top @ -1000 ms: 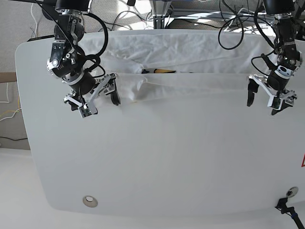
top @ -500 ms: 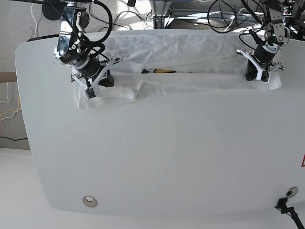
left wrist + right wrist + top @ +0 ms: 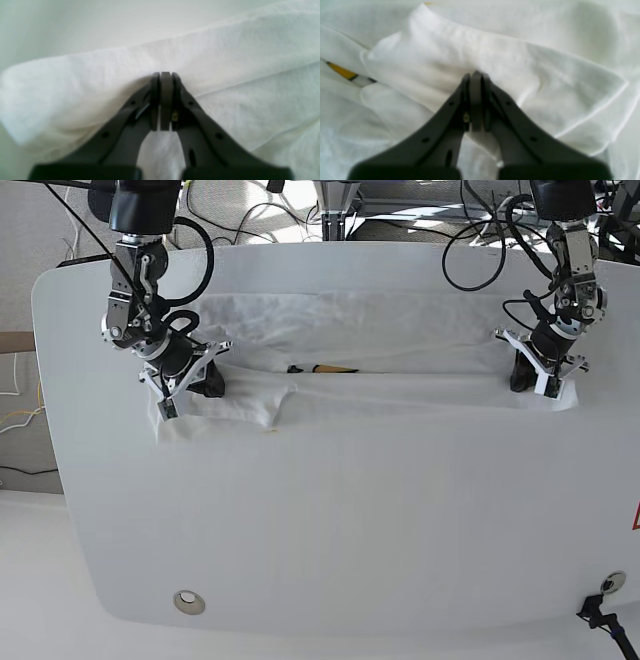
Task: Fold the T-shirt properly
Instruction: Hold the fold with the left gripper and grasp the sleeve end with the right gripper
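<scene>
The white T-shirt [image 3: 380, 330] lies as a wide, crumpled band across the far half of the table [image 3: 350, 530]. A strip of its yellow and black print [image 3: 322, 368] peeks out at a fold. My left gripper [image 3: 533, 383] is at the band's right end, shut on a pinch of the T-shirt's near edge. In the left wrist view that gripper [image 3: 163, 73] has its jaws together in a fold of cloth [image 3: 225, 62]. My right gripper [image 3: 190, 392] is shut on the left end. Its wrist view shows the gripper [image 3: 473, 73] biting rumpled fabric [image 3: 507, 50], beside the print [image 3: 342, 72].
A round metal grommet [image 3: 188, 602] sits near the table's front left. A black cable clip [image 3: 600, 610] is at the front right corner. Loose cables [image 3: 480, 240] hang behind the far edge. The table's curved edges run close to both arms.
Both grippers went from open to shut on the shirt's ends. Since half a second ago they have come toward the table's front, dragging the near edge with them.
</scene>
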Controlling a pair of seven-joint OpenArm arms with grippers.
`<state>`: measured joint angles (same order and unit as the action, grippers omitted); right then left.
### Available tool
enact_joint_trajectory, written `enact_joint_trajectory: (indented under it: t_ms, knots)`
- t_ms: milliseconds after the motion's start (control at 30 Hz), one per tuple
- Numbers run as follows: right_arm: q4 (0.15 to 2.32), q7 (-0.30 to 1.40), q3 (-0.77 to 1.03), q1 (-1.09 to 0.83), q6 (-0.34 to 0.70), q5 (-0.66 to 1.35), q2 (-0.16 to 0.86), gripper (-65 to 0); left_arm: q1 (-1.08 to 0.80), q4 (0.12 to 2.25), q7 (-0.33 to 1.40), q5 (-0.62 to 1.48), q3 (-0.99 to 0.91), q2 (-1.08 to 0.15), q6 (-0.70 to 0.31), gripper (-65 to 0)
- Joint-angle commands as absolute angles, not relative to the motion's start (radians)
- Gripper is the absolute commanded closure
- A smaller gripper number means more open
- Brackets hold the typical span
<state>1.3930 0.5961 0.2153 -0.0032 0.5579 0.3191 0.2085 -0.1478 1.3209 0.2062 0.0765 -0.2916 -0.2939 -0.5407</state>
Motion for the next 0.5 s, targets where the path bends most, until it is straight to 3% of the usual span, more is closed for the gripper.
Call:
enact_joint_trajectory:
  t_ms: [0, 100, 200, 467]
  knots:
    - [1.388, 0.615, 0.22, 0.01, 0.538, 0.297, 0.237, 0.0, -0.134, 1.336, 0.205, 0.054, -0.298, -0.311, -0.53, 0.0]
    - [1.392, 0.615, 0.22, 0.012, 0.538, 0.297, 0.234, 0.0, -0.105, 1.346, 0.208, 0.088, -0.305, -0.314, -0.596, 0.0]
    - [1.392, 0.615, 0.22, 0.021, 0.538, 0.294, 0.229, 0.0, -0.088, 1.402, 0.331, 0.162, -0.383, -0.346, -0.698, 0.0]
    - [1.389, 0.615, 0.217, 0.022, 0.538, 0.297, 0.228, 0.0, -0.038, 1.484, 0.611, 0.292, -0.576, -0.377, -0.698, 0.0]
